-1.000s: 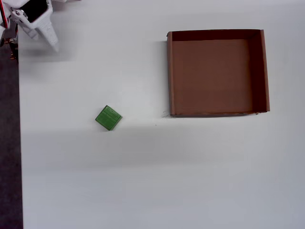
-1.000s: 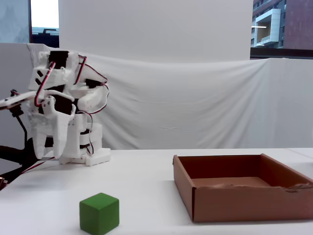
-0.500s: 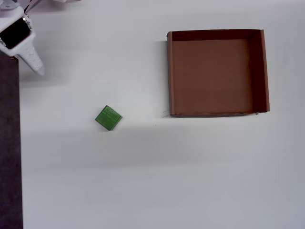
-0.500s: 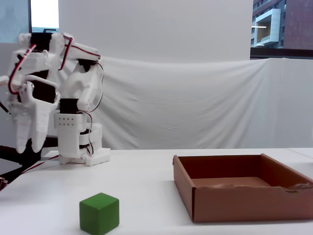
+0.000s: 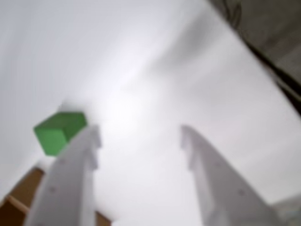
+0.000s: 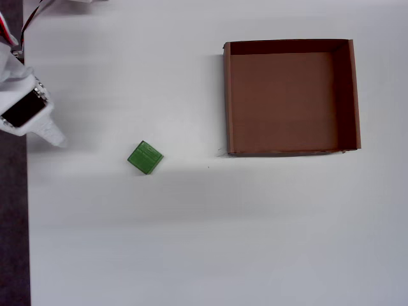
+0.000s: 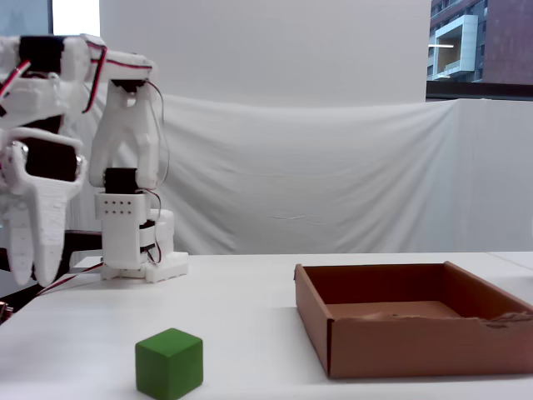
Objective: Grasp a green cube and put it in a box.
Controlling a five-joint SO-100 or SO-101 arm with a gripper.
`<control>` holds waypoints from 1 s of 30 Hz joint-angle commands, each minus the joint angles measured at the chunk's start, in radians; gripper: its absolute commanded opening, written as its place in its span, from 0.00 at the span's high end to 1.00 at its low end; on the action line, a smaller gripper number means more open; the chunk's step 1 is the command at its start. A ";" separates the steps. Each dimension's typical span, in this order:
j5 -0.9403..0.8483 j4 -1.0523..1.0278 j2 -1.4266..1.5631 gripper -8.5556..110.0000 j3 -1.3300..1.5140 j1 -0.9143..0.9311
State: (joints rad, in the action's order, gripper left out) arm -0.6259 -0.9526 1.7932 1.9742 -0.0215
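Note:
The green cube (image 6: pixel 145 157) sits on the white table, left of the box (image 6: pixel 227 102) and apart from it. The box is a shallow brown cardboard tray with nothing in it. My gripper (image 6: pixel 56 138) is at the table's far left edge in the overhead view, well away from the cube. In the fixed view the gripper (image 7: pixel 29 275) hangs above the table, with the cube (image 7: pixel 170 362) in front and the box (image 7: pixel 416 342) at the right. The blurred wrist view shows the gripper (image 5: pixel 140 134) open and empty, and the cube (image 5: pixel 59 132) beyond the left finger.
The arm's white base (image 7: pixel 137 250) stands at the back left of the table. A brown corner of the box (image 5: pixel 19 197) shows at the wrist view's bottom left. A dark strip (image 6: pixel 13 223) runs along the table's left edge in the overhead view.

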 commanded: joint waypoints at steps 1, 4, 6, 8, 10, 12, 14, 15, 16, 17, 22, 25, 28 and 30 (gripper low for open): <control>0.009 -0.008 -0.023 0.73 -0.072 -0.058; 0.009 -0.028 -0.032 0.73 -0.092 -0.130; 0.009 -0.052 -0.029 0.73 -0.104 -0.173; 0.009 -0.078 -0.021 0.73 -0.114 -0.209; 0.002 -0.095 -0.011 0.73 -0.120 -0.235; -0.002 -0.098 -0.002 0.73 -0.121 -0.253; -0.009 -0.092 0.002 0.73 -0.121 -0.259; -0.023 -0.086 0.002 0.73 -0.121 -0.261; -0.044 -0.083 0.002 0.73 -0.120 -0.261; -0.063 -0.078 0.002 0.73 -0.120 -0.261; -0.083 -0.046 0.000 0.73 -0.133 -0.252; -0.075 -0.094 -0.026 0.73 -0.176 -0.245; -0.080 -0.138 -0.064 0.73 -0.215 -0.253; -0.078 -0.137 -0.081 0.73 -0.222 -0.262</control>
State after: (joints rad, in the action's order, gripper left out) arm -0.6949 -1.0830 1.7073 1.8132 -0.2700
